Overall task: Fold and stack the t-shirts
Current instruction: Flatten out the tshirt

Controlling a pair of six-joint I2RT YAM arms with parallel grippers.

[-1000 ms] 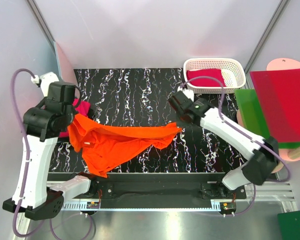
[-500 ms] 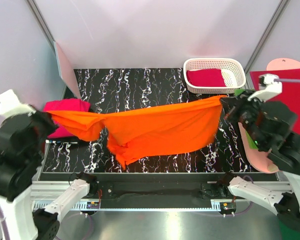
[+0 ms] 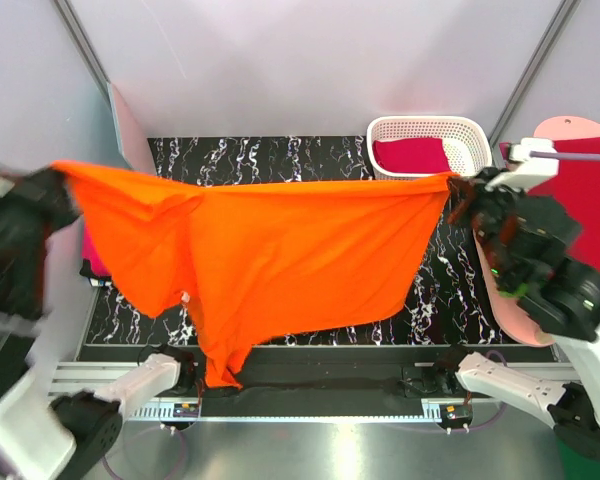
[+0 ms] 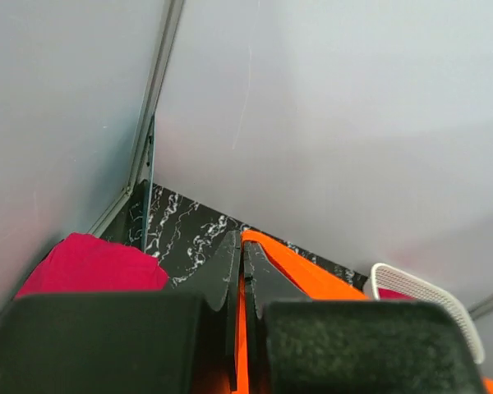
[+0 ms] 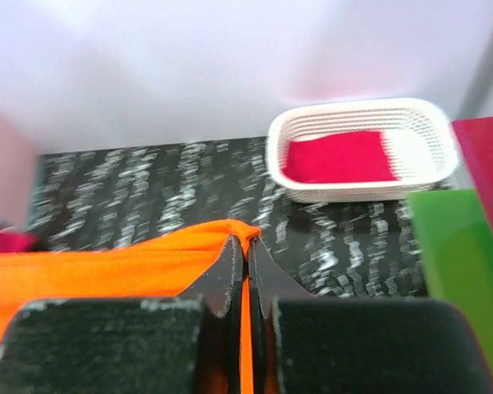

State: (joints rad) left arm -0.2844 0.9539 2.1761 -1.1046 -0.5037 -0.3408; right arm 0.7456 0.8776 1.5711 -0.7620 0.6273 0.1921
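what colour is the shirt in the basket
Crimson; the shirt shows best in the right wrist view.

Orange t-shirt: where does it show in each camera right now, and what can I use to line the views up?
Top external: the orange t-shirt is stretched wide across the middle.
Left wrist: an orange strip, low, centre to right.
Right wrist: an orange band, low, left to centre.
Shared landmark: the white basket.

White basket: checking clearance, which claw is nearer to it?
Right. The right claw grips the orange shirt close by the basket; the left claw is across the table.
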